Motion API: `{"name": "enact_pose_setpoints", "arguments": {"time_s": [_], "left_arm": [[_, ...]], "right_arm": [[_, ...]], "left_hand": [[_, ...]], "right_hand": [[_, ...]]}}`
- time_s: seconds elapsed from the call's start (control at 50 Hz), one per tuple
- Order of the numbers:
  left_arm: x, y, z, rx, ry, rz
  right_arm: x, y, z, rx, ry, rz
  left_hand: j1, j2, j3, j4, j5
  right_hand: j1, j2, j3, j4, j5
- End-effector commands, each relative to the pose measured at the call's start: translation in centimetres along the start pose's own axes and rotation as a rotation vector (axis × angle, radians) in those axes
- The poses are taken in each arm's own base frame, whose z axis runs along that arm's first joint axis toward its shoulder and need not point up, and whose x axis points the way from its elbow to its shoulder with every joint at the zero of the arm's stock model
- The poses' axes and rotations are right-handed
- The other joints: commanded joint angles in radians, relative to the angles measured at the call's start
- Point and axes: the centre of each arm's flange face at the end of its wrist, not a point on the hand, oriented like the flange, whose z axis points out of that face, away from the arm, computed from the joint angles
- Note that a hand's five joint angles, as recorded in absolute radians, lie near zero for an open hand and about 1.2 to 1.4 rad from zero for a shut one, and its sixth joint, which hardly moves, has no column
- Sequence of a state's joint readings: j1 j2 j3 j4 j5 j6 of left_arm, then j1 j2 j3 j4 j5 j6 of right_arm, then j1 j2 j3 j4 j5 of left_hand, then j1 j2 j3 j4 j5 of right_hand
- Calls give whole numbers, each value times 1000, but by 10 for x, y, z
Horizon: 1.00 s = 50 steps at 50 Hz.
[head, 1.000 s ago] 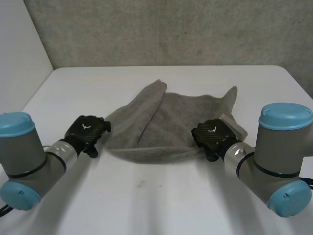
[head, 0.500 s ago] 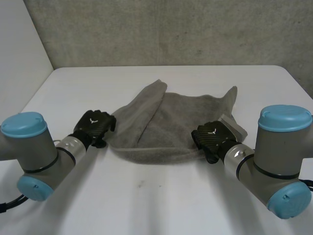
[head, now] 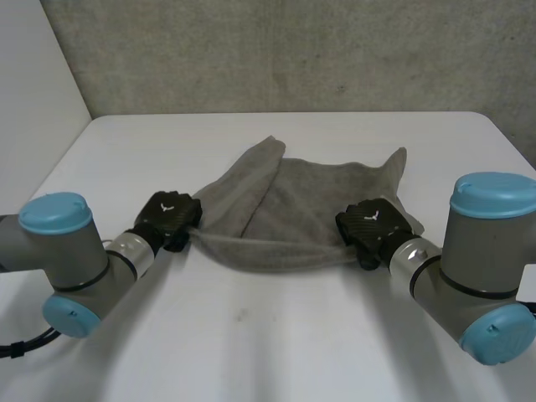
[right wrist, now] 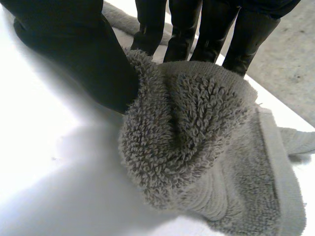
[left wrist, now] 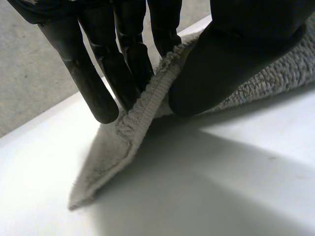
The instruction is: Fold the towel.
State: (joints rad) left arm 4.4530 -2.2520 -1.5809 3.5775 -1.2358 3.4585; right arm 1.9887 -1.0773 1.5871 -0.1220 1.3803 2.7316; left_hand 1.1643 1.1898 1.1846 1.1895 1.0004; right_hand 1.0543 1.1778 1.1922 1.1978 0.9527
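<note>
- On the white table [head: 251, 335], about midway across, the grey towel [head: 293, 205] lies rumpled. Its long axis runs side to side between the two hands.
- Its near edge stretches from one hand to the other. Two peaked corners point away toward the wall [head: 293, 50], one left of the middle and one at the right end.
- The towel's left part is doubled over in a slanting flap.
- The left hand [head: 167, 219] is at the near left end. In the left wrist view its fingers [left wrist: 125, 59] and thumb pinch the hemmed edge, and the corner tip beyond the fingertips lies on the table.
- The right hand [head: 373, 228] is at the near right end. In the right wrist view its thumb and fingers [right wrist: 147, 24] clamp a bunched fold of towel, which bulges out under the palm.
</note>
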Motion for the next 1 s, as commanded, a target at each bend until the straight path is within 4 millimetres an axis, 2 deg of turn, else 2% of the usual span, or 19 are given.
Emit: {"name": "enact_pose_setpoints", "arguments": {"time_s": [0.02, 0.04, 0.06, 0.08, 0.1, 0.14, 0.16, 0.2, 0.26, 0.3, 0.36, 0.5, 0.64, 0.68, 0.82, 0.92, 0.96, 0.98, 1.0], "left_arm": [[-17, -55, -15, 117, -100, 44], [-17, -55, -15, 117, -100, 44], [-20, -75, -24, 163, -125, 57], [-18, -94, -32, 209, -138, 71], [-18, -94, -32, 210, -138, 71], [-18, -136, -53, 320, -172, 99], [-18, -137, -53, 321, -172, 99], [-23, -182, -80, 439, -235, 127], [-26, -201, -94, 493, -268, 135], [-30, -232, -120, 571, -316, 149], [-30, -246, -135, 585, -323, 151], [-28, -241, -135, 479, -295, 135], [-27, -185, -87, 208, -219, 79], [-26, -159, -62, 111, -187, 65], [-26, -127, -21, 52, -156, 102], [-41, -158, -1, 263, -235, 146], [-48, -175, 1, 371, -277, 164], [-55, -194, 0, 482, -324, 175], [-62, -217, -7, 596, -384, 177]], "right_arm": [[15, -33, -5, 97, 51, 39], [21, -49, -11, 146, 71, 27], [21, -50, -11, 147, 71, 27], [27, -67, -19, 199, 92, 16], [27, -68, -19, 200, 93, 16], [42, -107, -40, 324, 146, -3], [42, -108, -40, 325, 146, -3], [54, -149, -70, 441, 199, -31], [58, -166, -86, 482, 212, -42], [61, -191, -112, 527, 222, -61], [62, -201, -125, 515, 211, -76], [67, -187, -115, 365, 204, -155], [58, -145, -70, 138, 116, -260], [50, -124, -44, 71, 66, -301], [54, -111, 7, 102, 85, -301], [71, -144, 28, 330, 279, -295], [91, -178, 24, 541, 463, -269], [91, -178, 24, 542, 464, -269], [99, -196, 13, 649, 542, -259]], "left_hand": [[232, 206, 212, 207, 221], [232, 206, 212, 207, 221], [232, 206, 212, 207, 221], [232, 206, 212, 207, 221], [232, 206, 212, 207, 221], [232, 206, 212, 207, 221], [232, 206, 212, 207, 221], [232, 206, 212, 207, 221], [232, 206, 212, 207, 221], [232, 206, 212, 207, 221], [232, 206, 212, 207, 221], [232, 206, 212, 207, 221], [232, 206, 212, 207, 221], [232, 206, 212, 207, 221], [232, 206, 212, 207, 221], [232, 206, 212, 207, 221], [232, 206, 212, 207, 221], [232, 206, 212, 207, 221], [232, 206, 212, 207, 221]], "right_hand": [[342, 218, 204, 198, 269], [342, 218, 204, 198, 269], [342, 218, 204, 198, 269], [342, 218, 204, 198, 269], [342, 218, 204, 198, 269], [342, 218, 204, 198, 269], [342, 218, 204, 198, 269], [342, 218, 204, 198, 269], [342, 218, 204, 198, 269], [342, 218, 204, 198, 269], [342, 218, 204, 198, 269], [342, 218, 204, 198, 269], [342, 218, 204, 198, 269], [342, 218, 204, 198, 269], [342, 218, 204, 198, 269], [342, 218, 204, 198, 269], [342, 218, 204, 198, 269], [342, 218, 204, 198, 269], [342, 218, 204, 198, 269]]}}
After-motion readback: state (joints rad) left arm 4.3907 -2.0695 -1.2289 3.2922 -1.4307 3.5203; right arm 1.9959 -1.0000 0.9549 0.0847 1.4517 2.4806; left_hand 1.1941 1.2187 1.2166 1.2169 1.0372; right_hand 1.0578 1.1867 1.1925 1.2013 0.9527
